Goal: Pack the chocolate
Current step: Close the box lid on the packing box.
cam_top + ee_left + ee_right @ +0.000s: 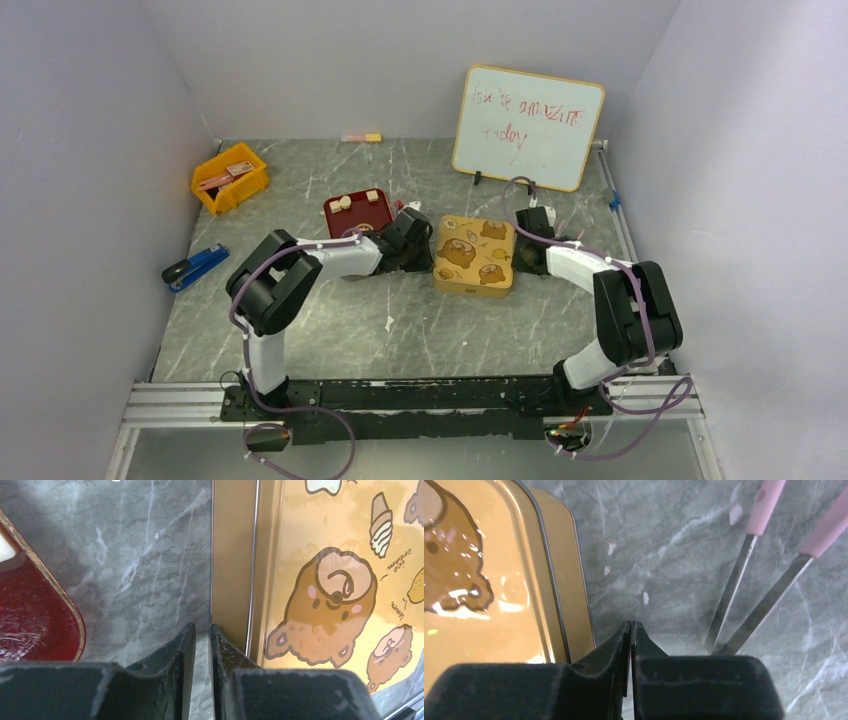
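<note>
- Left tool is all but closed in its own wrist view; only a thin slit parts the black fingers; bare desk shows through the slit and nothing is held; the tips sit just beside the left side wall of the gold tin.
- Right tool is closed, its tips pressed together; I can make out nothing gripped between them; it hangs over the desk just beside the tin's right side wall.
- Only the overhead view shows both tools at once, flanking the tin, one on each side; the tin's bear-printed top faces up.
- Chocolate: the overhead view shows three pale pieces lying in the dark red tray; the tray stands left of the tin, just behind the left tool.
- The left wrist view catches only a rounded corner of that tray, with a sliver of one pale piece at the frame's left edge; the right wrist view shows no chocolate.
- The right wrist view alone shows two metal blades with pink handles lying on the desk to the right of the tool; I cannot tell whether they are joined.
- Overhead only: a yellow bin at the far left; a blue-and-black object nearer on the left; a whiteboard with red writing propped at the far right.
</note>
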Robot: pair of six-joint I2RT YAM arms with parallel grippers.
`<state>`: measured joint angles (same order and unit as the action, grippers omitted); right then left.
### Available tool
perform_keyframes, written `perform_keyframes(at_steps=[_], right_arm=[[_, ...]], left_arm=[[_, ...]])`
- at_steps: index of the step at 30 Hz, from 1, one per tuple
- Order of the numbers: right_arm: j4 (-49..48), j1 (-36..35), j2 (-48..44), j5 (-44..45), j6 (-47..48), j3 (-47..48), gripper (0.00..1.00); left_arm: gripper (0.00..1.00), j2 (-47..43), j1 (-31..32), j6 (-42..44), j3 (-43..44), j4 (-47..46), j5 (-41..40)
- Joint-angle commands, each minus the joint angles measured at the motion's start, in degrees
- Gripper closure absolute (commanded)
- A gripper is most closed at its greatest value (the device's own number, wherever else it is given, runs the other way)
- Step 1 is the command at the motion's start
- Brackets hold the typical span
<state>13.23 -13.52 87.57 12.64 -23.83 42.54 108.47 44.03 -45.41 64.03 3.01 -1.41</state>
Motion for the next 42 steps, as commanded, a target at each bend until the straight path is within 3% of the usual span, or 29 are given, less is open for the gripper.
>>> perform_keyframes(at_steps=[1,22,42], right_arm=[[-4.07,-0.91,2.94,-3.56,-0.50,1.91,0.92],[-4.58,-7.26,10.19,-3.45,-2.36,11.10,0.92],[-4.09,-7.40,6.43,-3.37,-2.35,9.11,0.92]], left_arm=[[0.78,0.27,0.42,2.11,2.94,1.76,-2.02],[0.78,-4.38,0.82,5.05,3.39,7.48,-7.16],[0.73,-2.11,0.43,7.77,9.48,11.18,-10.44]])
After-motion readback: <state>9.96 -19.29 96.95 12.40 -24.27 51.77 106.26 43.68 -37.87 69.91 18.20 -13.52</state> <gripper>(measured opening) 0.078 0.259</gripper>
